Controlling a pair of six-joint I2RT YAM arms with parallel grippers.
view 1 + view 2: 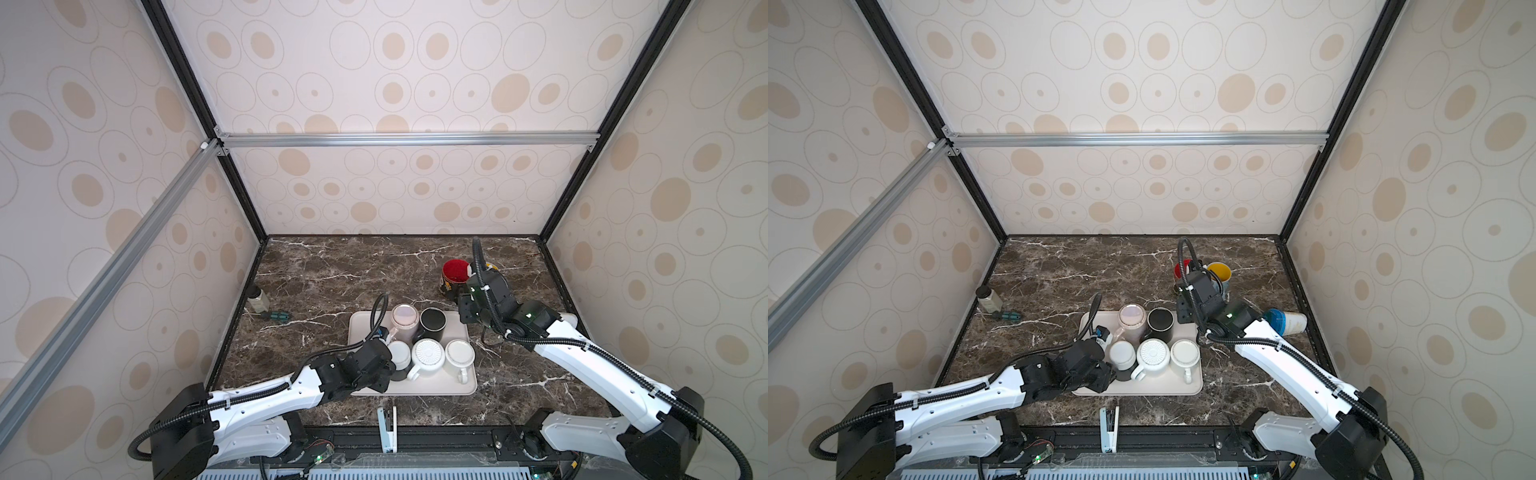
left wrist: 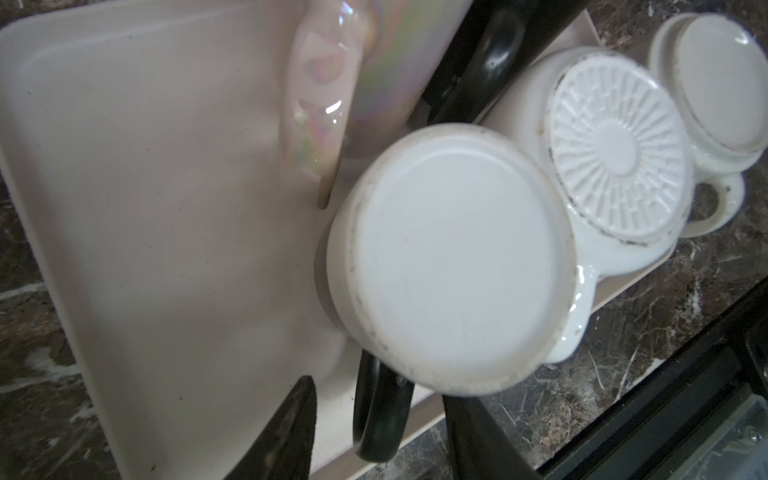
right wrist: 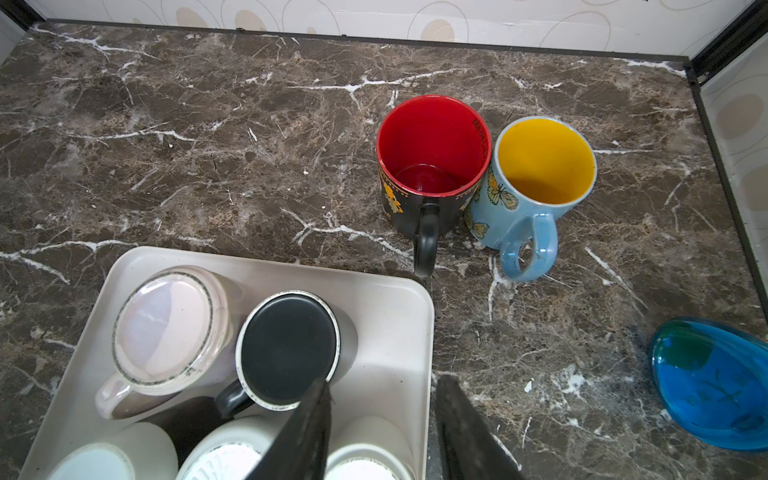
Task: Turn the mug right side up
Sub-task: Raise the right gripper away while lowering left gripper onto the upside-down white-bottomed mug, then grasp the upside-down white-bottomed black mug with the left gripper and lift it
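Straddling, without touching, a glossy black loop handle (image 2: 376,419): left gripper (image 2: 376,392), spread. Ahead, upturned round white-based mug (image 2: 453,257) on smooth tray (image 2: 145,187). Right gripper (image 3: 382,380) spread, empty.

Marbled counter (image 1: 332,266): beige tray (image 1: 360,328) near the front edge, red-lined mug (image 3: 432,141) and yellow-lined mug (image 3: 544,158) (touching, both upright) toward the back-right corner, small jar (image 1: 258,298) at the left edge.

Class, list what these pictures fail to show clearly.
- Left gripper: tips hidden under its own body in both top views.
- Red mug: rim lettering too small to read, right wrist view.
- Blue-topped cup: cut off by right wrist view's edge.
- Green item: too small to identify, both top views.
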